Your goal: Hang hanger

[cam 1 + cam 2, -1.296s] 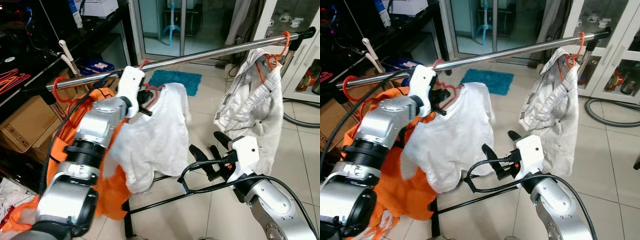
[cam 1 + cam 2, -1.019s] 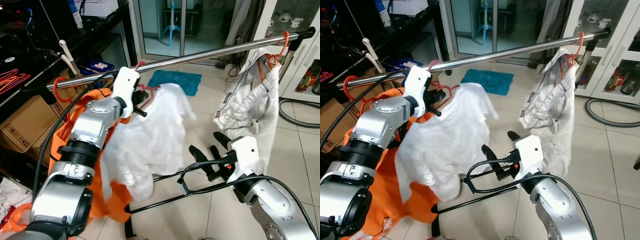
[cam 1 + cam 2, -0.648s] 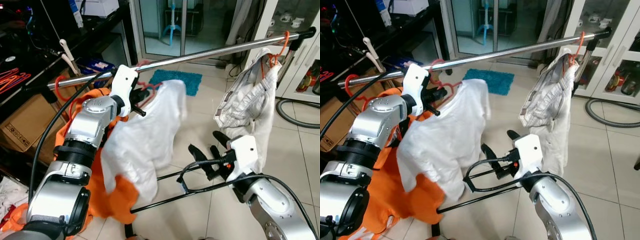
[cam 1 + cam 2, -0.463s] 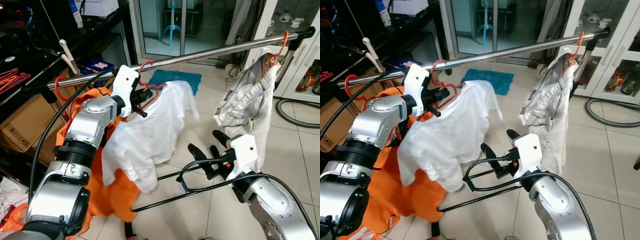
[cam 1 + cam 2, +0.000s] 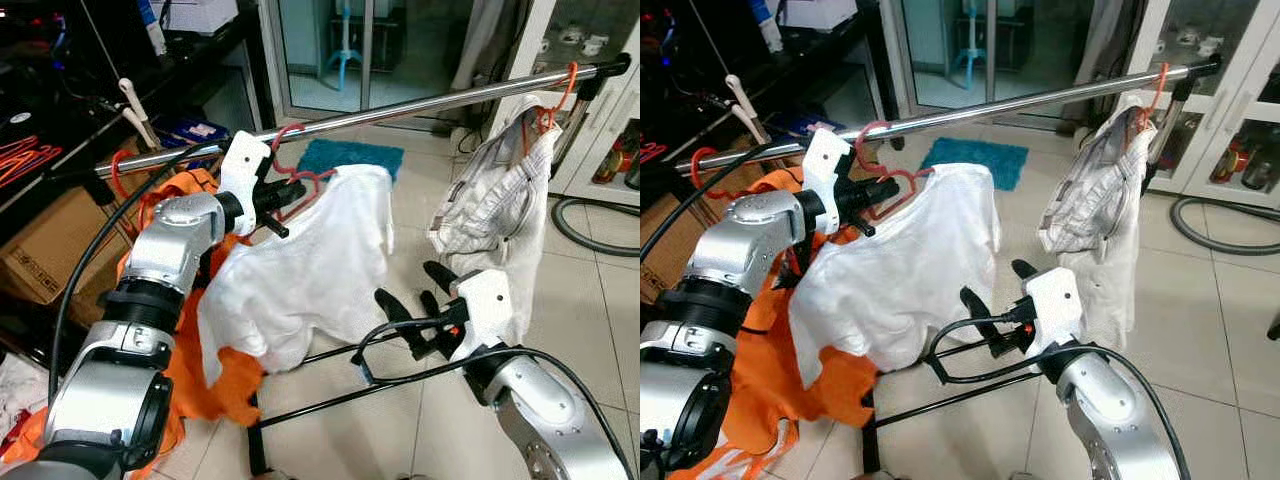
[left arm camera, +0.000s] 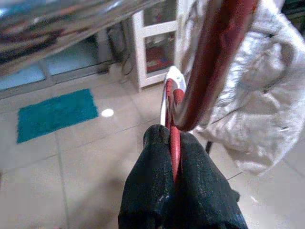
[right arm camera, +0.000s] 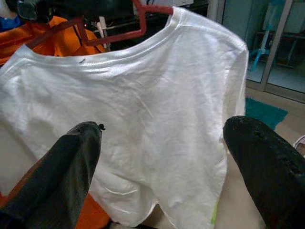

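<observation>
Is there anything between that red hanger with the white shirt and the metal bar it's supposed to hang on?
Nothing visible blocks it. The left tool grips the red hanger carrying the white shirt right at the silver rail, its hook against a bare stretch of rail. The orange garment and the striped shirt hang off to either side.

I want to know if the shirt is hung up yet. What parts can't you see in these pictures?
- Hook on the rail: the red hanger hook sits right at it, but the eye views don't settle whether it is over it.
- Hanger's far arm: hidden inside the white shirt.
- Left wrist view: rail blurred, too close.
- Left claw: its fingers hide part of the hanger.
- Right claw: open, in front of the shirt.
</observation>
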### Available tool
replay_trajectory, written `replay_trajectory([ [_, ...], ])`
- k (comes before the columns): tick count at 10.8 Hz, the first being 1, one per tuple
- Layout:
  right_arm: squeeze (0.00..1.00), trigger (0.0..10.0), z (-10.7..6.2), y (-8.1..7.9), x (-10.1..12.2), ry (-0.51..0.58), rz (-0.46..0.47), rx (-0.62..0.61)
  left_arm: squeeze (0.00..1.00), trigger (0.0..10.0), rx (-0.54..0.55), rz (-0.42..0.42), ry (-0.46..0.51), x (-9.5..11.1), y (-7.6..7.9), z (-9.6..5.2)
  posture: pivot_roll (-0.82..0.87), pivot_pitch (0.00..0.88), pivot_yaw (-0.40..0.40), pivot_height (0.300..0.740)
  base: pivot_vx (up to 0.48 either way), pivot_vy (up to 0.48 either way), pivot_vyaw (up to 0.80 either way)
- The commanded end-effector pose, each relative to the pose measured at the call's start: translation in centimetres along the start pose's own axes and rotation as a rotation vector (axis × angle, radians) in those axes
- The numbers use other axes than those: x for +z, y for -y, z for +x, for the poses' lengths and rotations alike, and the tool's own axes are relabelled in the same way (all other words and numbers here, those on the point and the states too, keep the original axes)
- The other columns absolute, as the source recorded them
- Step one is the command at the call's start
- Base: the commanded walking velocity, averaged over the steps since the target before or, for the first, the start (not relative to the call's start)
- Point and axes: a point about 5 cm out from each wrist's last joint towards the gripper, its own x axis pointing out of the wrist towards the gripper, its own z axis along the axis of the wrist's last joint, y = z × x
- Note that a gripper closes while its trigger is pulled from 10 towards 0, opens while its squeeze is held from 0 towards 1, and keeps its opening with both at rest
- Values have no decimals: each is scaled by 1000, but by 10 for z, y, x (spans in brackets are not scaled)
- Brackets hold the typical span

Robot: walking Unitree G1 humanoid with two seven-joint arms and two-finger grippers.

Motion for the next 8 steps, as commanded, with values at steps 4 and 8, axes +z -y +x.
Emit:
replay_trajectory([
  [4, 0, 10000, 4, -3, 5, 43, -12, 29, 0, 0, -103, 49, 106, 20, 2, -8, -59, 35, 118, 740, 0, 0, 0],
  [8, 0, 10000, -4, -25, 25, 166, 25, 258, 0, 0, -80, 104, 71, 18, -1, -9, -58, 35, 118, 740, 0, 0, 0],
])
